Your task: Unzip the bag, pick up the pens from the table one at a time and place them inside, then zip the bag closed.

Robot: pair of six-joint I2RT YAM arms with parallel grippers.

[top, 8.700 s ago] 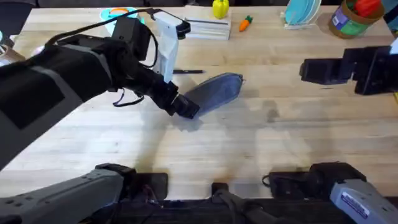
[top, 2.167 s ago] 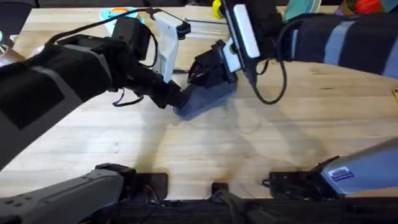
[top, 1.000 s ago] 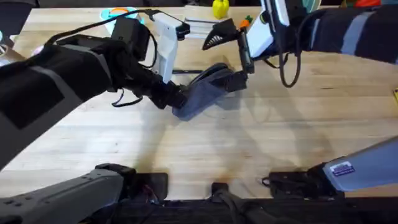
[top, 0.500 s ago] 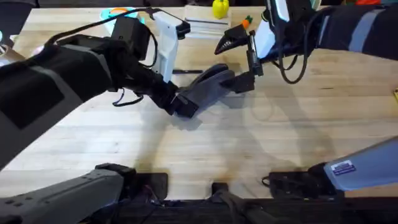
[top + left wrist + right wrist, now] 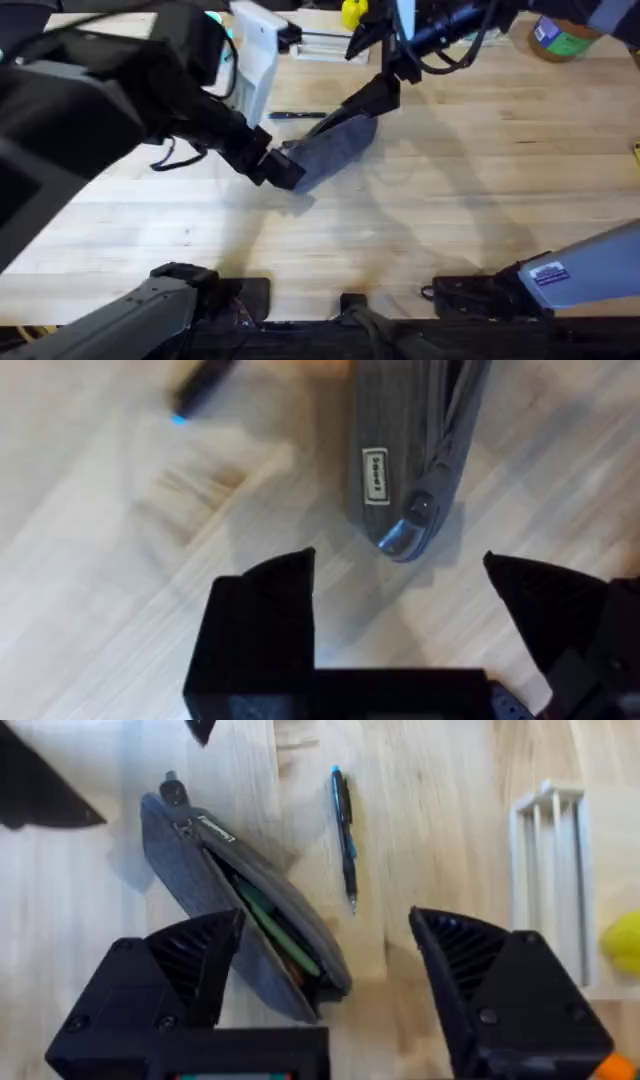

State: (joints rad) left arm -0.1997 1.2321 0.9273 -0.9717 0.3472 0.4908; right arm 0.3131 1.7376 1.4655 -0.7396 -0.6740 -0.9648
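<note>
Both pincers agape, left pincer (image 5: pixel 400 630), right pincer (image 5: pixel 320 970); bag (image 5: pixel 240 910) unzipped, label (image 5: pixel 375 474) perhaps printed, unreadable.

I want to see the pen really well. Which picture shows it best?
The right wrist view: the whole black pen lies in plain sight on the table, beside the unzipped bag. The overhead view shows it as a thin dark line behind the bag. The left wrist view catches just a blurry end.

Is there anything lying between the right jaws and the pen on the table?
One end of the bag partly does. The pen lies alone on bare table, beside the unzipped bag, with the right gripper open above them.
</note>
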